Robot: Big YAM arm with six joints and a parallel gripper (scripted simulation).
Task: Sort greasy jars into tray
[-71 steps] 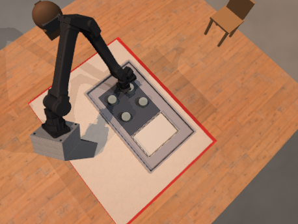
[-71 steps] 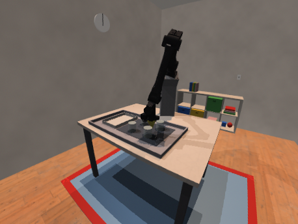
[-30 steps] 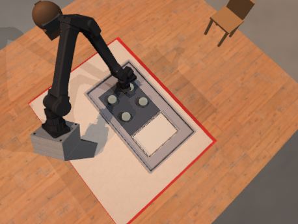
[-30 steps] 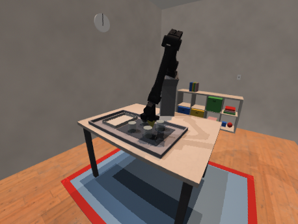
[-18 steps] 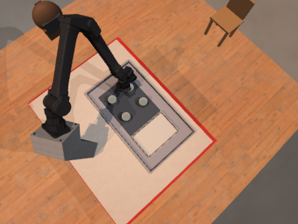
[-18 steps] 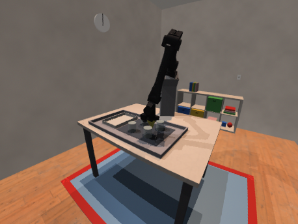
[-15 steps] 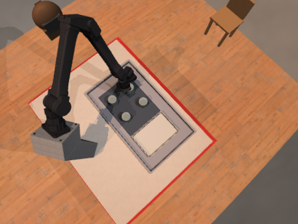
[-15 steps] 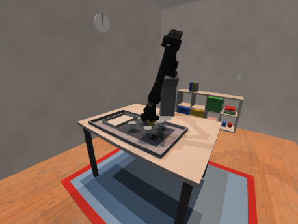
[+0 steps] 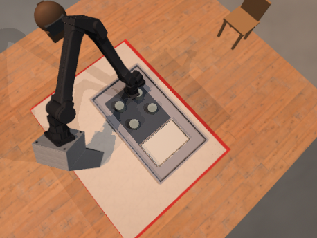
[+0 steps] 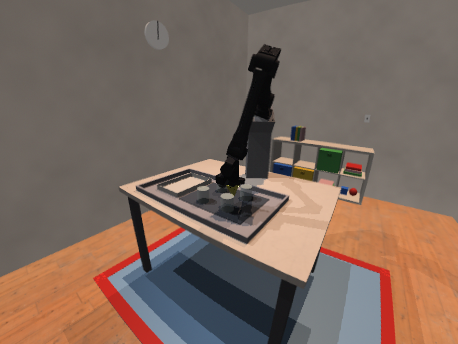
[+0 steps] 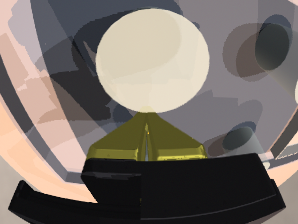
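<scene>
Rimmed steel top, jars at one end, tray at the other.
The steel table top (image 9: 180,154) (image 10: 270,215) has a raised edge all round; the dark mat (image 9: 143,119) borders the tray (image 9: 149,156) (image 10: 172,192), which holds no jar. All four jars stand on the mat, with gaps between them; one jar (image 9: 139,93) (image 11: 152,60) is partly under the arm (image 9: 114,57) (image 10: 245,120). The gripper (image 9: 133,94) (image 10: 233,192) (image 11: 146,112) is closed on nothing, its tips right by that jar; contact I cannot tell.

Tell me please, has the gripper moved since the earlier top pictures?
No, not visibly: in the top view the gripper keeps its place against the mat's far corner.
</scene>
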